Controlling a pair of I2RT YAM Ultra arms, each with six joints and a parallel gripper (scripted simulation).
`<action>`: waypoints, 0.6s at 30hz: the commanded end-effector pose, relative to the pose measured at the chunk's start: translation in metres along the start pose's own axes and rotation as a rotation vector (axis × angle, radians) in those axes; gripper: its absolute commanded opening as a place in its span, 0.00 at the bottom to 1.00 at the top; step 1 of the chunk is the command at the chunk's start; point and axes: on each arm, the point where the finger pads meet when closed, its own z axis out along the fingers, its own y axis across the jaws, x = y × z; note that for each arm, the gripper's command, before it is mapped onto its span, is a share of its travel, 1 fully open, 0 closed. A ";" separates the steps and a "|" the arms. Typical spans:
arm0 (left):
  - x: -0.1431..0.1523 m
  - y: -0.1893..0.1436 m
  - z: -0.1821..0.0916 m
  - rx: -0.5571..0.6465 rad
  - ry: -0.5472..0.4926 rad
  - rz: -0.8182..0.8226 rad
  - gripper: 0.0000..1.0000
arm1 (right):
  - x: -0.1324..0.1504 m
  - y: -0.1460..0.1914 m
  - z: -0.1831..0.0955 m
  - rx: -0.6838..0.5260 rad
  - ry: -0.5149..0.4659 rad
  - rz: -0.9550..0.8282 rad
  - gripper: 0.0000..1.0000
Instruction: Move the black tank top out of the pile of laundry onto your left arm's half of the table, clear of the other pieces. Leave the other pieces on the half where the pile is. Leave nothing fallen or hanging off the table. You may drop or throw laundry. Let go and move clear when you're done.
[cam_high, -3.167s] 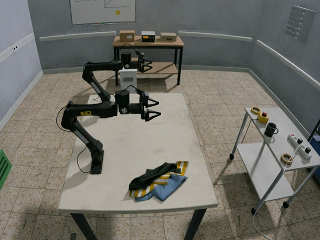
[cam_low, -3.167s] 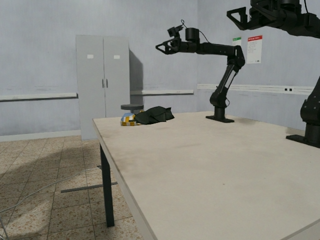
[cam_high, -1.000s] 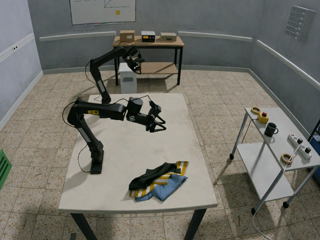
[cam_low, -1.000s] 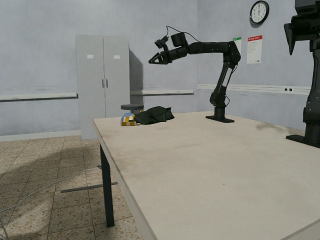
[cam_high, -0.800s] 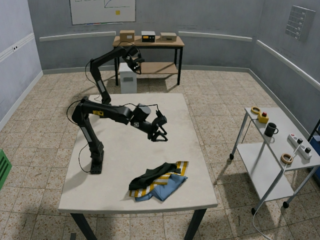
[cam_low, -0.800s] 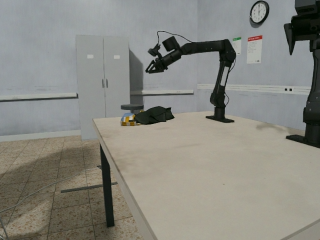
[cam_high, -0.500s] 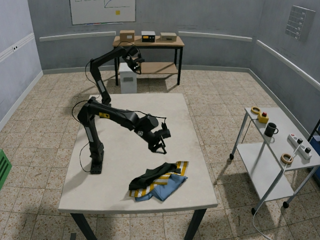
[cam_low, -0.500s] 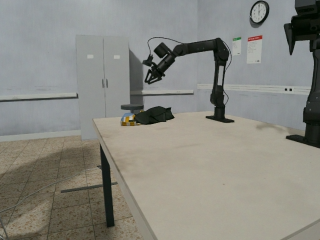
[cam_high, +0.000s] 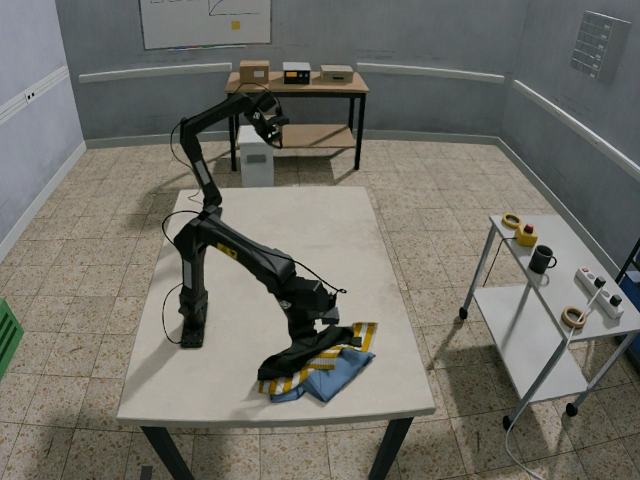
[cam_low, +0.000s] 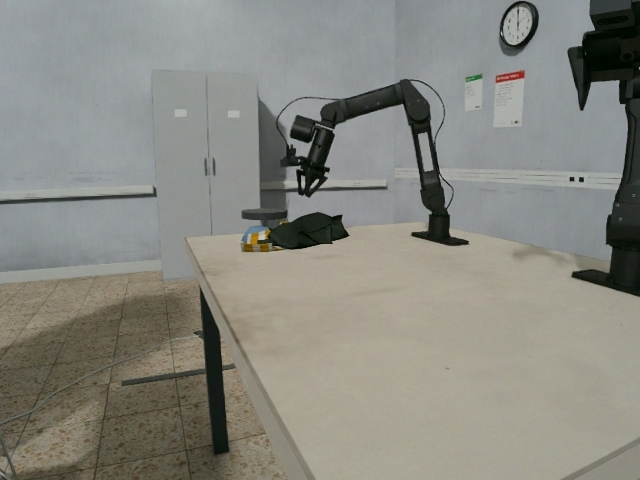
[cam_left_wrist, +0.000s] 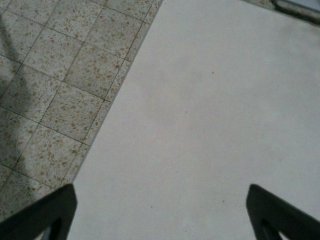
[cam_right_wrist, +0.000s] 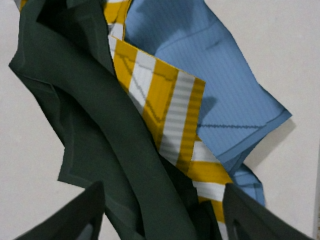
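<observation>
The black tank top (cam_high: 294, 357) (cam_low: 305, 232) (cam_right_wrist: 125, 140) looks very dark green and lies bunched on top of the pile. Beneath and beside it are a yellow-and-white striped piece (cam_high: 276, 385) (cam_low: 254, 247) (cam_right_wrist: 159, 100) and a blue ribbed piece (cam_high: 333, 379) (cam_right_wrist: 210, 60). My right gripper (cam_low: 305, 192) (cam_right_wrist: 163, 192) is partly open and empty, pointing down above the black tank top. Its fingertips are hidden in the top view. My left gripper (cam_high: 282, 134) (cam_left_wrist: 161, 192) is open and empty, high over the far half of the table.
The pile lies on the near half of the table (cam_high: 227, 392) (cam_low: 413, 361) (cam_left_wrist: 195, 125) in the top view, inside the near and right edges. My right arm (cam_high: 248, 253) reaches over that half. A white cart (cam_high: 542, 304) stands off to the right.
</observation>
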 end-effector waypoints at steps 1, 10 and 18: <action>-0.004 0.000 -0.011 -0.003 -0.036 0.009 0.92 | -0.014 -0.005 -0.023 0.016 -0.054 -0.012 0.60; -0.004 0.000 -0.011 -0.003 -0.036 0.009 0.92 | -0.013 0.000 -0.023 0.021 -0.060 -0.007 0.60; -0.004 0.000 -0.011 -0.003 -0.036 0.009 0.92 | 0.000 -0.004 0.004 0.008 -0.030 0.011 0.60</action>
